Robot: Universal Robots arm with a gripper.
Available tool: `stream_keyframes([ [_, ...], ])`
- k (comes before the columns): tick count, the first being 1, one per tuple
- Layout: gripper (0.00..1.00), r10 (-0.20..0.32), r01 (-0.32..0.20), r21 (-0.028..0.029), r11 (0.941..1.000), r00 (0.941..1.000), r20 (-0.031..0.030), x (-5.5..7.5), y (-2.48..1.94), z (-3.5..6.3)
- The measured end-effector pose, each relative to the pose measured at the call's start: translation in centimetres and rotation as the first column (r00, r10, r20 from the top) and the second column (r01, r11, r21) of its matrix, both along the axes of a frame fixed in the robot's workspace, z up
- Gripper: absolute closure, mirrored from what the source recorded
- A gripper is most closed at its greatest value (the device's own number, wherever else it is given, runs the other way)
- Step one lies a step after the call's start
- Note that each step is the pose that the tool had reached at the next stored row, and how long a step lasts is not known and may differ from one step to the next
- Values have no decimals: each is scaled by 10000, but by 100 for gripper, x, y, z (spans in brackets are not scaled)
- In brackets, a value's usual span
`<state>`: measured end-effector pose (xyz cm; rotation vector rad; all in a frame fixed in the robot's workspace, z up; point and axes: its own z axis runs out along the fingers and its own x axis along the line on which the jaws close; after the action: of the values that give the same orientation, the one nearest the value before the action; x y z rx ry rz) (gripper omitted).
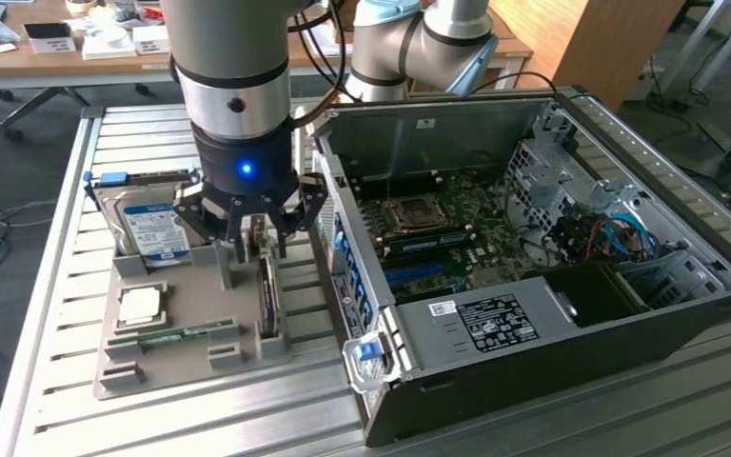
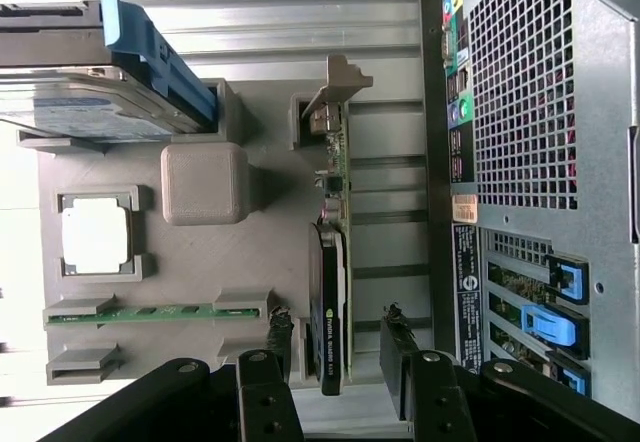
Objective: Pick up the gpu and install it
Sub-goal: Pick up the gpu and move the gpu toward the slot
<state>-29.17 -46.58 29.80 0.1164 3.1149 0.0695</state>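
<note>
On the grey tray (image 1: 194,300), the hard drive (image 1: 130,211) has a blue-white label (image 1: 160,236), the RAM stick (image 1: 172,334) is green, the gpu (image 2: 330,307) black. Beside the tray, the case (image 1: 556,367) is black, clips (image 1: 368,350) blue.

On the counter (image 1: 49,381), the holder tray (image 1: 201,300) lies at the exterior view's left of the computer case (image 1: 670,314). In the tray: hard drive (image 1: 156,233) farthest back, CPU (image 1: 141,305), then RAM stick (image 1: 175,335); gpu (image 1: 266,300) on edge nearest the case, beneath the tool (image 1: 248,249)

Upright arm (image 1: 232,57), wrist (image 1: 241,143) pointing straight down, jaws spread apart
</note>
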Motion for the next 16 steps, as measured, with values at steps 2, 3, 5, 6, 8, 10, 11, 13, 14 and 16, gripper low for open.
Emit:
stream_keyframes([
  [2,51,0,0,1,10000,10000,1,0,0,-1],
  [3,51,0,0,2,10000,10000,2,0,0,-2],
  [5,51,0,0,4,10000,10000,5,0,1,-7],
  [6,51,-1,1,6,10000,10000,6,0,1,-17],
  [8,51,0,0,2,10000,10000,3,0,0,-44],
  [10,51,0,0,2,10000,10000,3,0,0,-80],
  [11,51,0,0,2,10000,10000,2,0,0,-97],
  [13,51,0,0,2,10000,10000,2,0,0,-132],
  [14,51,0,0,3,10000,10000,3,0,0,-146],
  [16,51,0,0,2,10000,10000,2,0,0,-169],
])
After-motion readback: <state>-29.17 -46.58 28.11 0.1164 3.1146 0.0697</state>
